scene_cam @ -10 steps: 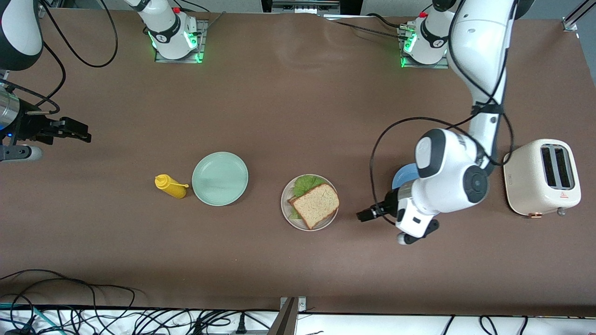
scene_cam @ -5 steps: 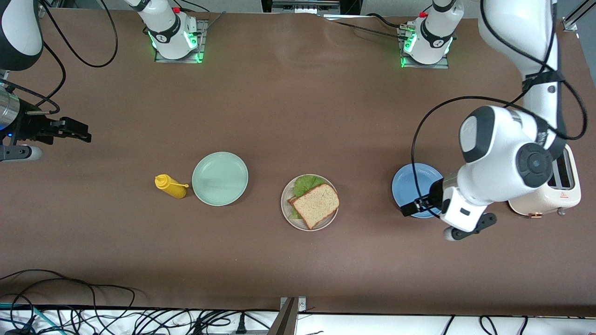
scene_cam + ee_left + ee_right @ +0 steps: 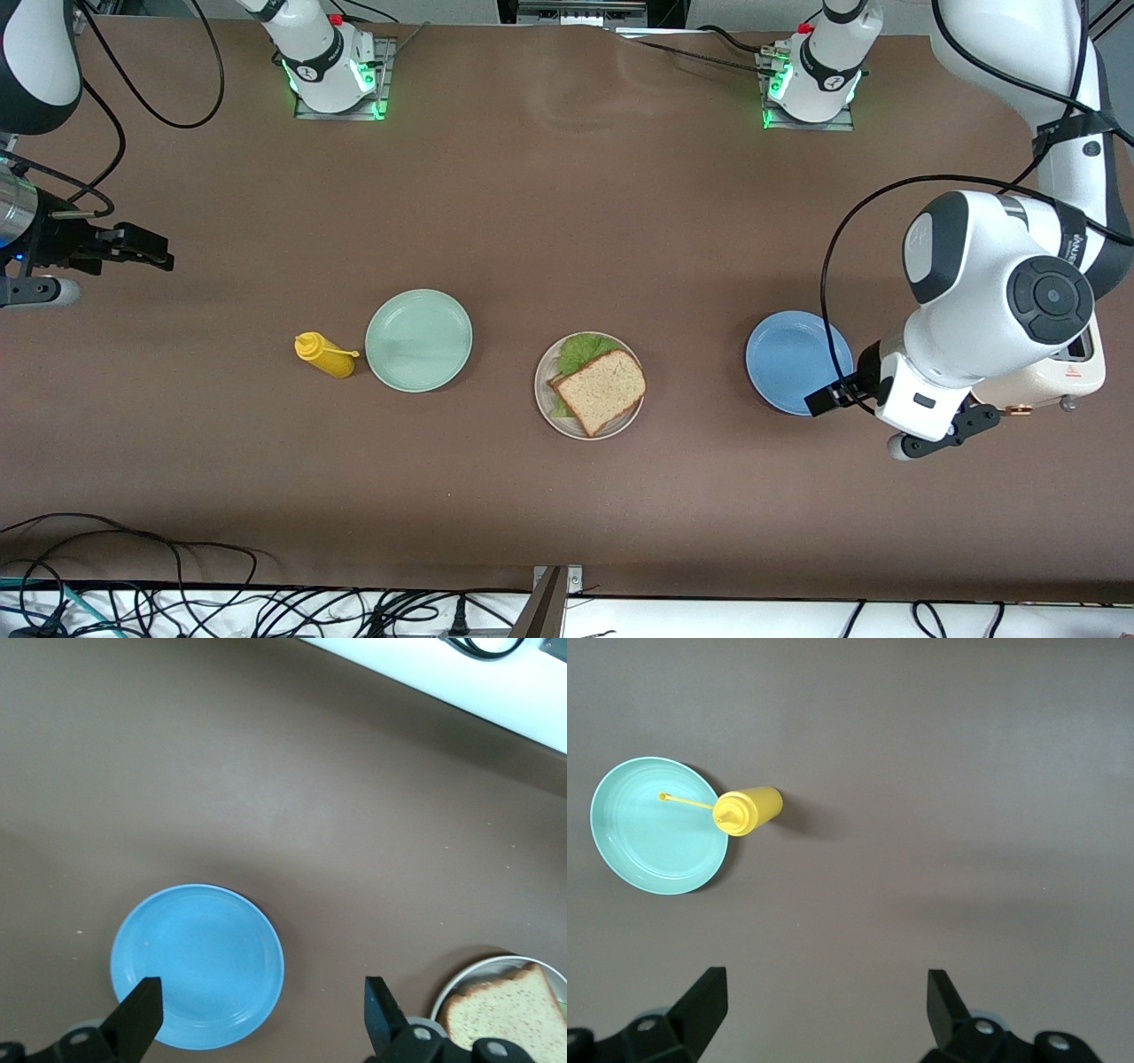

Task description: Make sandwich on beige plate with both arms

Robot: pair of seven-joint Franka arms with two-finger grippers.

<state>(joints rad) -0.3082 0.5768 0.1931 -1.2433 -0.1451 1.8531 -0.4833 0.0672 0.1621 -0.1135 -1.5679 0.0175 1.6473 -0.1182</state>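
Observation:
The sandwich sits on the beige plate (image 3: 567, 425) in the middle of the table: a speckled brown bread slice (image 3: 602, 390) lies on top, and green lettuce (image 3: 580, 350) sticks out from under it. My left gripper (image 3: 819, 400) hangs open and empty over the blue plate's edge, toward the left arm's end of the table. In the left wrist view the left gripper (image 3: 261, 1014) spans the blue plate (image 3: 197, 966), with the beige plate (image 3: 461, 979) and bread (image 3: 509, 1014) at the corner. My right gripper (image 3: 155, 252) waits open over bare table at the right arm's end; the right wrist view shows the right gripper (image 3: 824, 1001) empty.
A mint-green plate (image 3: 418, 339) and a yellow squeeze bottle (image 3: 325, 354) lie beside each other toward the right arm's end, both also in the right wrist view as the plate (image 3: 651, 846) and bottle (image 3: 749, 811). The blue plate (image 3: 788, 359) lies near a cream toaster (image 3: 1054, 387), partly covered by the left arm.
The left arm has swung away from the sandwich toward its own end of the table, uncovering the blue plate. The right arm has not moved.

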